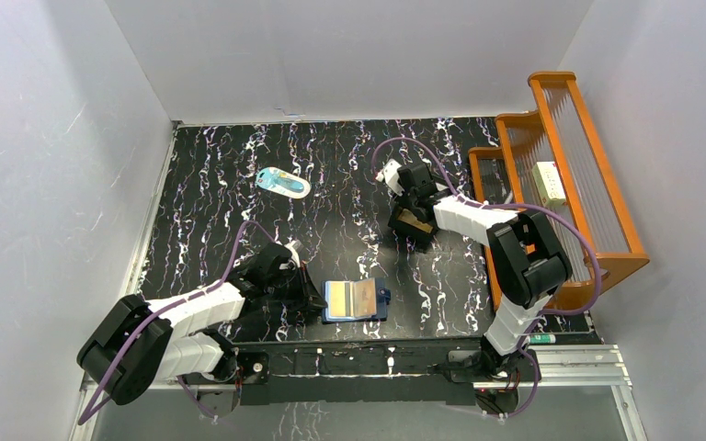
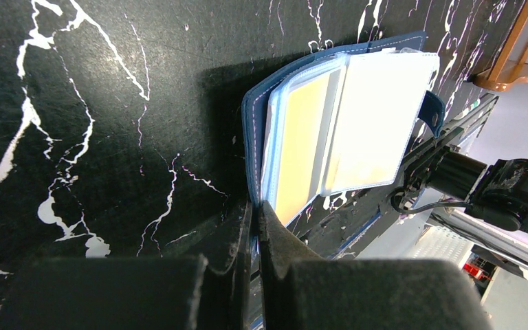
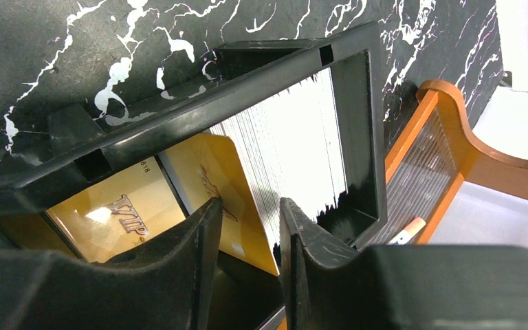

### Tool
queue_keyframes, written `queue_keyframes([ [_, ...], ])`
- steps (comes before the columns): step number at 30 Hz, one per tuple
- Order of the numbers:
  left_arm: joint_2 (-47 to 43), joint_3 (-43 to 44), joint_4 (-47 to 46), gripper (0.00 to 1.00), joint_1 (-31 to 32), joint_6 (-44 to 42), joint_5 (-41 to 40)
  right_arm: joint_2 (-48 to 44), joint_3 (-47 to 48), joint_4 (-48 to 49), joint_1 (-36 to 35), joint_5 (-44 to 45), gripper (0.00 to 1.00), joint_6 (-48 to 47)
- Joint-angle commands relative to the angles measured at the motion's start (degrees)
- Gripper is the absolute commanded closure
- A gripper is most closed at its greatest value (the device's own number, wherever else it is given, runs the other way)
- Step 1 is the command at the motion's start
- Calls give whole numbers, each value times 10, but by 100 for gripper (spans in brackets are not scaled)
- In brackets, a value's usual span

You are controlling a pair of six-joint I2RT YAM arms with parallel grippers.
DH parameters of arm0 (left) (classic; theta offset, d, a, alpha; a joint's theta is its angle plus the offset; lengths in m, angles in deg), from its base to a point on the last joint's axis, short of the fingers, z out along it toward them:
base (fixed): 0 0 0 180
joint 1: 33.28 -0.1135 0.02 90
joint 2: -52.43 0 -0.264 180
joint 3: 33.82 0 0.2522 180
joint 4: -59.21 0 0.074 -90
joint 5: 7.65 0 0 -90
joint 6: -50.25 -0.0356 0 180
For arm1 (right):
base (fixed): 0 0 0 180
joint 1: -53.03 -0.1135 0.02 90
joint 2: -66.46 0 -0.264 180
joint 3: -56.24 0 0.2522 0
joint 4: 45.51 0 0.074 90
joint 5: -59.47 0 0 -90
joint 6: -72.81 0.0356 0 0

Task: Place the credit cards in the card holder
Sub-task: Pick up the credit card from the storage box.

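Note:
The navy card holder lies open near the front edge, and a golden-tan card shows inside its clear pockets. My left gripper is shut on the holder's navy cover edge at its left side. My right gripper is down in the small black box tray. Its jaws stand apart on either side of a leaning golden credit card, with a stack of thin white leaves behind it. Another golden card lies flat in the tray.
A pale-blue-and-white oval item lies at the back left of the black marbled mat. An orange wire rack stands along the right side, just beyond the tray. White walls close in the workspace.

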Motion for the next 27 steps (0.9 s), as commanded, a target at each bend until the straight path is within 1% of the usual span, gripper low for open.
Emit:
queue_keyframes([
  [1,-16,3,1,99,1,-4,1,-30,27,6,4,13,59,13],
  [4,-15,3,0,99,1,-3,1,-33,35,-3,4,14,66,15],
  [11,-12,5,6,98,1,-4,-5,-57,61,-75,4,-12,73,65],
  [13,-19,5,9,97,1,-3,-6,-71,59,-85,4,-18,81,75],
  [15,-26,6,15,94,1,-3,-10,-85,56,-95,4,-28,87,85],
  [18,-37,10,29,84,1,-1,-17,-108,56,-123,4,-59,92,104],
  [21,-49,21,47,79,1,0,-23,-132,58,-150,4,-84,99,122],
  [24,-63,43,84,70,1,-4,-40,-154,70,-180,3,-113,100,151],
  [27,-77,81,133,63,1,-11,-57,-177,89,-208,4,-180,100,210],
])
